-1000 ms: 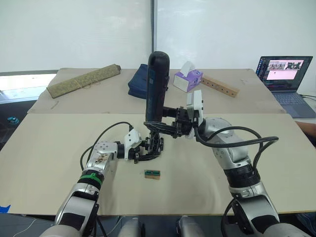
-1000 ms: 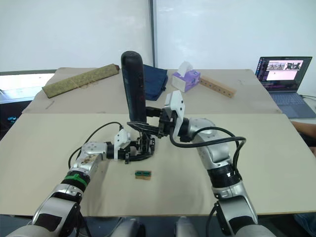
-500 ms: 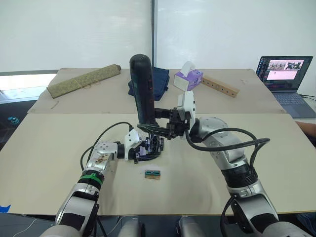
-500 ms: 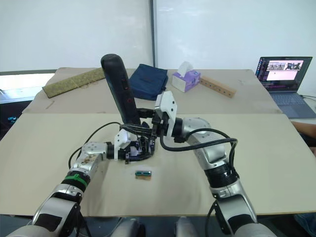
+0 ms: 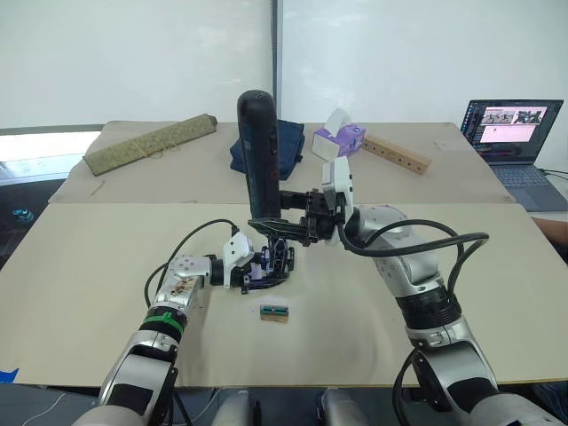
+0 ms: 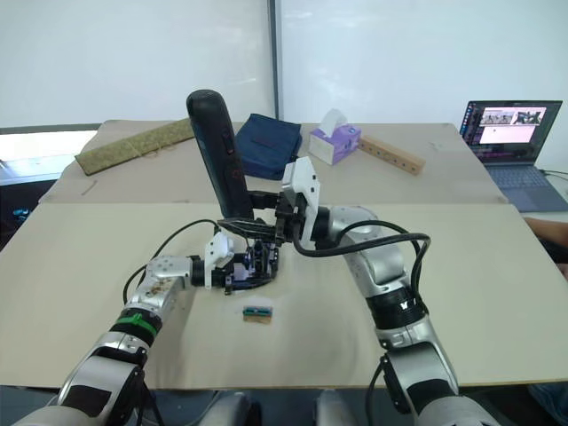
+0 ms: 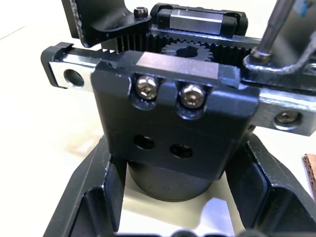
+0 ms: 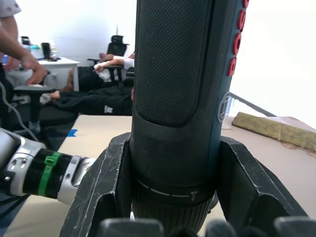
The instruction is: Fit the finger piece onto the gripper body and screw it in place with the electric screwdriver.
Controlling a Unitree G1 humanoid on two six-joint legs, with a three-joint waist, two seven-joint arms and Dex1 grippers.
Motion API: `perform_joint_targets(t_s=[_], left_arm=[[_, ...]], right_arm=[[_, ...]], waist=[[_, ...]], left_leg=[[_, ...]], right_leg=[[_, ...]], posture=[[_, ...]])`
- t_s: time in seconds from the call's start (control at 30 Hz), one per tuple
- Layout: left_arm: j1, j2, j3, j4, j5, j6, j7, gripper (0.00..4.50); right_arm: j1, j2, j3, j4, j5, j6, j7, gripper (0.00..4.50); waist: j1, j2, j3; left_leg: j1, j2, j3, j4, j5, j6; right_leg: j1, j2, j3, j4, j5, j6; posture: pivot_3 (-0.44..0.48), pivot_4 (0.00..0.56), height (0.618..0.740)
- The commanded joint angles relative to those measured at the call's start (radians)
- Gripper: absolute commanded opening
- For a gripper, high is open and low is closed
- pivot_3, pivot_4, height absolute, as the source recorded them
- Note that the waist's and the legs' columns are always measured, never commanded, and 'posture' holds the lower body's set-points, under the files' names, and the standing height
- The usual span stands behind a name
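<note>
Right tool [image 5: 286, 224] clamps electric screwdriver [image 5: 261, 155] upright.

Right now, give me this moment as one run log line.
left end effector: shut on gripper body | right end effector: shut on electric screwdriver, near upright | bit on a gripper body screw

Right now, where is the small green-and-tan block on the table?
In the left eye view the green-and-tan block lies flat on the table, just in front of the gripper body, apart from it and nearer the robot.
</note>
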Motion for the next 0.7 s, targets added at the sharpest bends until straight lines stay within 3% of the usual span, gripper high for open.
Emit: perform_joint_targets(t_s=[0.03,0.4,0.47,0.57,0.7], left_arm=[[0.022,0.005,-0.016,-0.011,0.012,0.006,-0.016,2.32],[0.026,0.021,-0.035,-0.021,0.037,0.028,-0.001,2.32],[0.024,0.024,-0.034,-0.024,0.034,0.035,0.0,3.37],[0.023,0.027,-0.022,-0.027,0.027,0.035,0.018,4.48],[0.035,0.049,0.007,-0.031,0.009,0.02,0.018,4.48]], right_arm=[[-0.063,0.0,-0.07,-0.081,0.075,-0.007,0.019,1.95],[-0.063,-0.022,-0.105,-0.153,0.116,-0.016,0.046,1.95],[-0.064,-0.027,-0.121,-0.19,0.149,0.008,0.036,1.95],[-0.067,-0.04,-0.138,-0.251,0.203,0.052,0.024,1.95],[-0.074,-0.075,-0.178,-0.319,0.275,0.114,-0.006,1.95]], waist=[[0.0,0.0,0.0],[0.0,0.0,0.0],[0.0,0.0,0.0],[0.001,0.0,0.001],[-0.002,0.0,0.001]], left_leg=[[-0.001,0.0,0.0,0.0,0.0,0.0],[-0.001,0.0,0.0,0.0,0.0,0.0],[-0.001,0.0,0.0,0.0,0.0,0.0],[-0.002,0.0,0.0,0.0,0.0,0.0],[-0.002,0.0,-0.001,0.0,0.0,0.0]], right_leg=[[-0.001,0.0,0.0,0.0,0.0,0.0],[-0.001,-0.001,0.0,0.0,0.0,0.0],[-0.001,0.0,0.0,-0.001,0.0,0.0],[-0.001,-0.001,0.0,0.0,0.0,0.0],[-0.001,-0.001,0.0,0.0,0.0,0.0]], posture=[[0.0,0.15,0.74],[0.0,0.15,0.74],[0.0,0.15,0.74],[0.0,0.15,0.74],[0.0,0.15,0.74]])
